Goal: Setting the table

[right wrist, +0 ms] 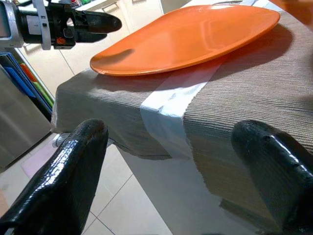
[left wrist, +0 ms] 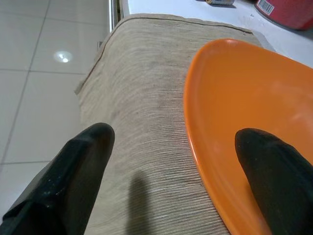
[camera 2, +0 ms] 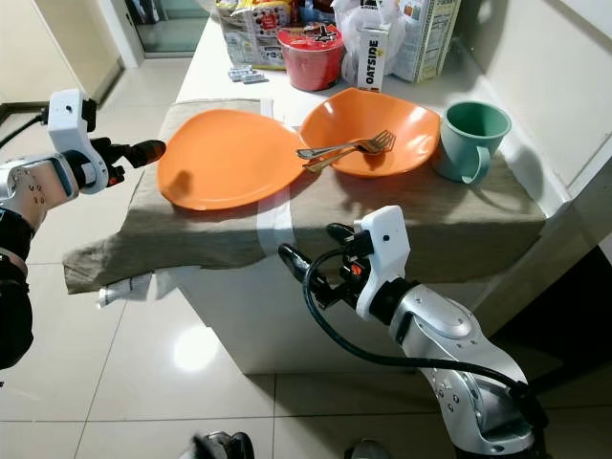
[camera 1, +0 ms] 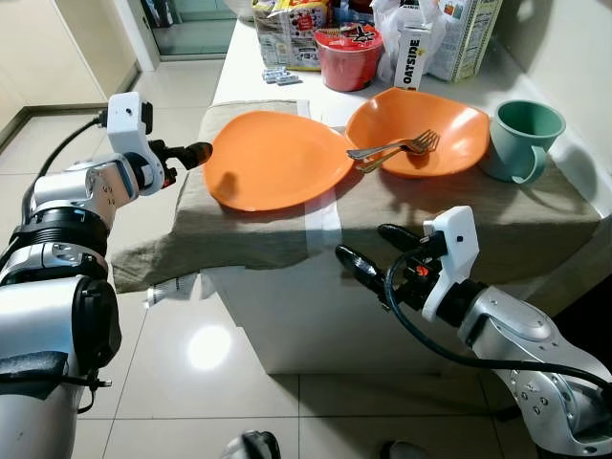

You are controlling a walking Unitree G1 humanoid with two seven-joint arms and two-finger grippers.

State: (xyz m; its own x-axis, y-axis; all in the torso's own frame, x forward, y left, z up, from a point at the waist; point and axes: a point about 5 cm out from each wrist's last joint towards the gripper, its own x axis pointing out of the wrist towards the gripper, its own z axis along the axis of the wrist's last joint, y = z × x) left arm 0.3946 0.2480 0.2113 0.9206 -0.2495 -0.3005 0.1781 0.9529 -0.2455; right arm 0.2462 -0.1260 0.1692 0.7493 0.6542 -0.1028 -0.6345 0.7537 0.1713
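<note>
Left end effector [camera 1: 196, 151], fingers spread, straddles the rim of the near plate [camera 1: 273, 158], apparently poised to grip it. Right end effector [camera 1: 368, 251], also spread and empty, waits near the worktop [camera 1: 249, 67] edge. Forks [camera 1: 397, 148] rest in the far plate [camera 1: 421, 124].

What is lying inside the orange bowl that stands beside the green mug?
Inside the orange bowl lie a fork and one more utensil crossed under it, their handles reaching over the rim toward the orange plate. The fork covers the second utensil's head, so its type is unclear.
</note>
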